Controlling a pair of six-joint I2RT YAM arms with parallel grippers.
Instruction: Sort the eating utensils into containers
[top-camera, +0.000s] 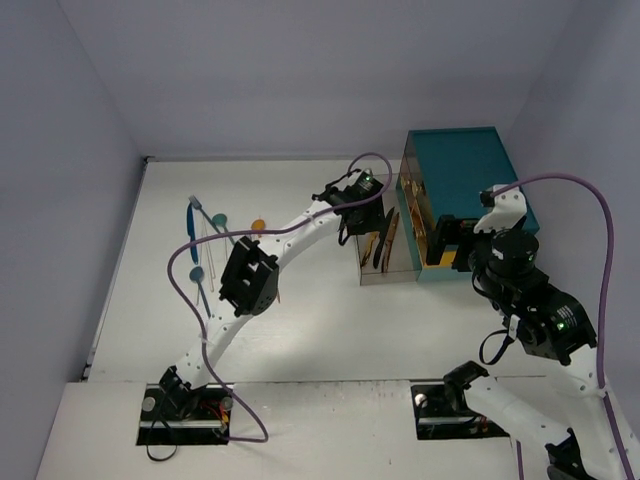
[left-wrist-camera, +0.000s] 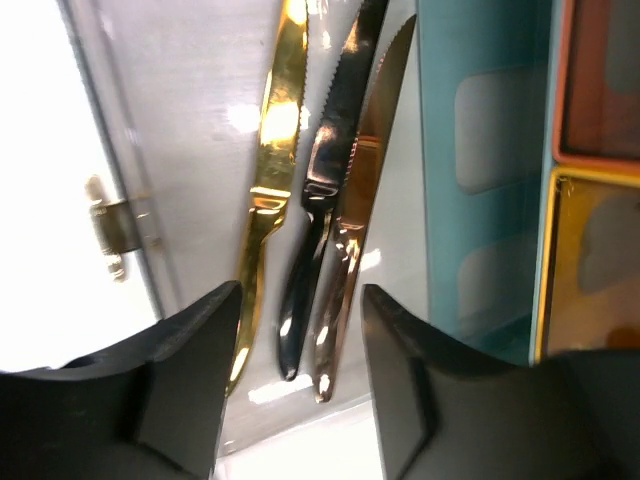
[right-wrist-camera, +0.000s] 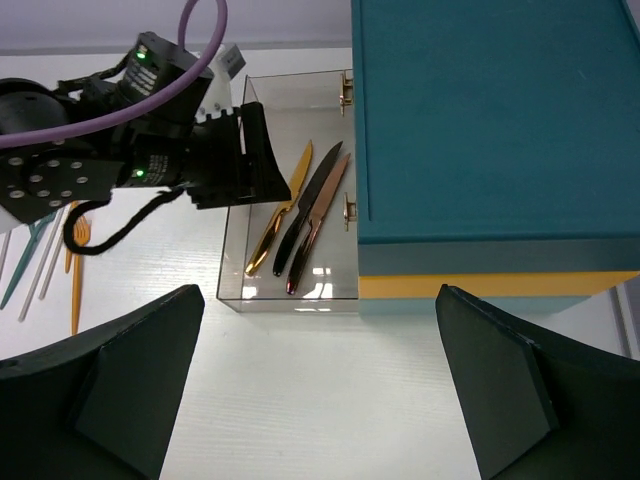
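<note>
Three knives, gold (left-wrist-camera: 270, 170), dark (left-wrist-camera: 322, 190) and copper (left-wrist-camera: 355, 230), lie side by side in a clear container (right-wrist-camera: 240, 290) against the teal chest. My left gripper (left-wrist-camera: 300, 380) hovers over their handle ends, its jaws apart with nothing between them. In the top view the left gripper (top-camera: 347, 228) sits at the container's (top-camera: 390, 272) left edge. Several loose eating utensils, among them a blue one (top-camera: 193, 225) and a teal one (top-camera: 219, 220), lie on the table at far left. My right gripper (right-wrist-camera: 320, 390) stands wide open and empty at the front of the teal chest, near its yellow band.
The large teal chest (top-camera: 470, 185) with a yellow band (right-wrist-camera: 500, 285) stands right of the container. The left arm's purple cable (top-camera: 180, 265) loops over the loose utensils. More thin utensils (right-wrist-camera: 40, 250) show at the left edge of the right wrist view.
</note>
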